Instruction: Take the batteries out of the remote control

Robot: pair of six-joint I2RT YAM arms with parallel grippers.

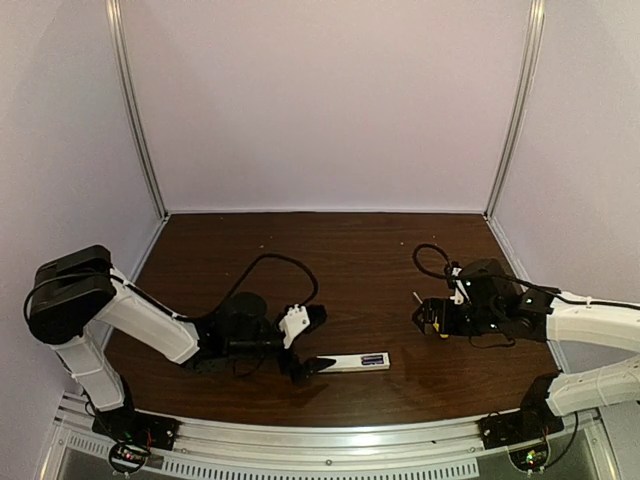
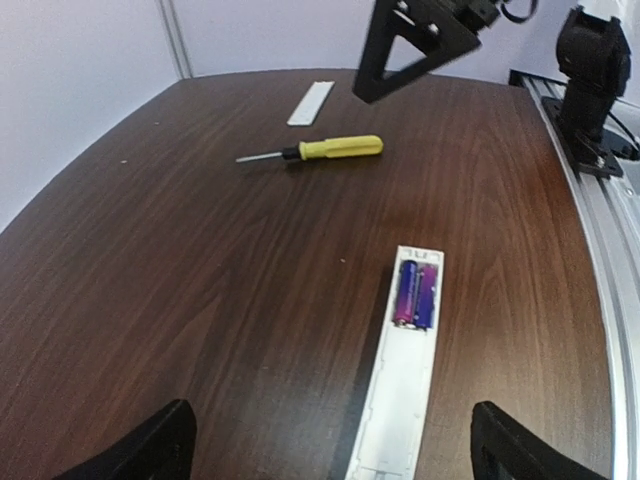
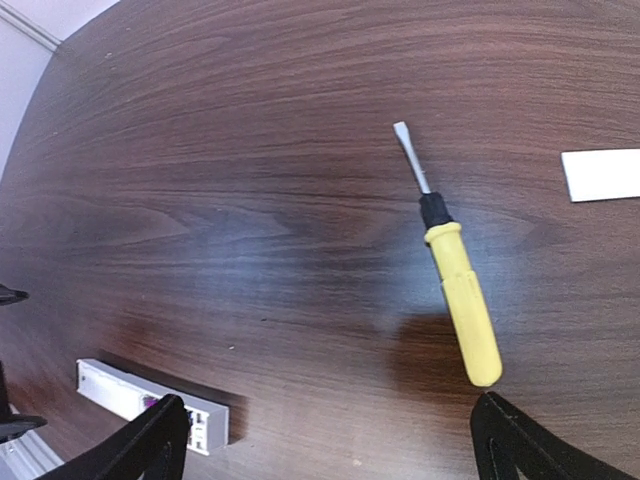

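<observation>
Top view first. The left gripper [image 1: 318,342] is low over the table [image 1: 360,250], fingers spread and empty, right at the left end of the remote [image 1: 360,361]. The remote lies flat near the front edge, its long axis running left to right, away from that gripper. The batteries [image 1: 374,359] show as a blue patch toward its right end. The right gripper [image 1: 425,315] hangs well off to the right, spread too, holding nothing.

Left wrist now. Both fingers [image 2: 150,450] stand wide apart in the bottom corners, and the remote runs straight ahead between them, touching neither as far as I can see. The batteries lie side by side in the open bay at the far end, lengthwise along the remote. Beyond them are a screwdriver [image 2: 335,148] and a cover [image 2: 311,103], well apart from the remote.

Right wrist: the screwdriver lies just ahead, with the remote off in the lower-left corner.

My call is that the left arm is much nearer. It needs to reach forward along the remote's axis to the bay.
</observation>
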